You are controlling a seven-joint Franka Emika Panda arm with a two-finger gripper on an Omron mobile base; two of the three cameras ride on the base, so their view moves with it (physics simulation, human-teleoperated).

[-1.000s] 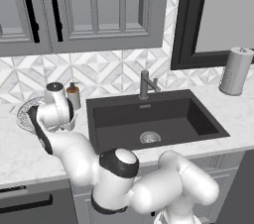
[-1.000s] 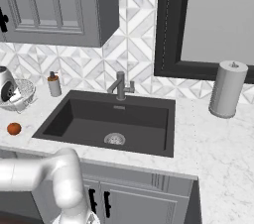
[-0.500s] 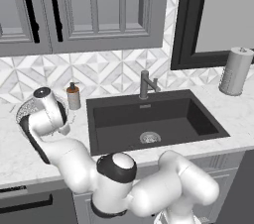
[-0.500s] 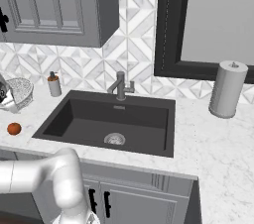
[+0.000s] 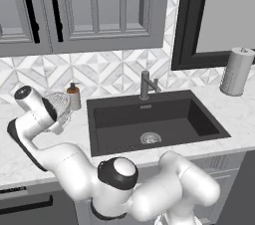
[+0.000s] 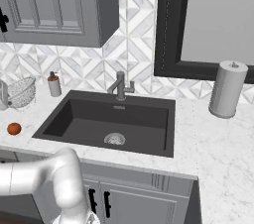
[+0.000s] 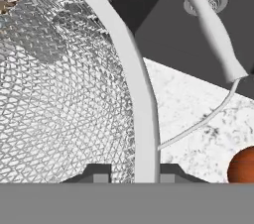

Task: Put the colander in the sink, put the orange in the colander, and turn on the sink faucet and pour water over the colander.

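The colander (image 5: 61, 107) is a silvery mesh bowl on the counter left of the sink (image 5: 149, 119), tipped on edge beside my hand. My gripper (image 7: 134, 174) is shut on the colander's rim (image 7: 141, 109), one fingertip on each side of it. The mesh fills the left of the hand view, and a wire side handle (image 7: 216, 34) arcs past it. In the right base view the colander (image 6: 21, 91) stands at the far left. The orange (image 6: 14, 128) lies on the marble in front of it, also seen as the orange (image 7: 243, 166) by the rim. The sink faucet (image 5: 147, 84) stands behind the basin.
A soap dispenser (image 5: 74, 96) with a brown pump stands just right of the colander, close to the sink's left edge. A paper towel roll (image 6: 227, 89) stands at the far right of the counter. Cabinets hang above the backsplash. The sink's drain (image 6: 114, 139) is uncovered.
My fingers have closed on the colander's rim. The hand dropped and swung over the colander, which has tipped up and shifted slightly right toward the soap dispenser. The orange has not moved.
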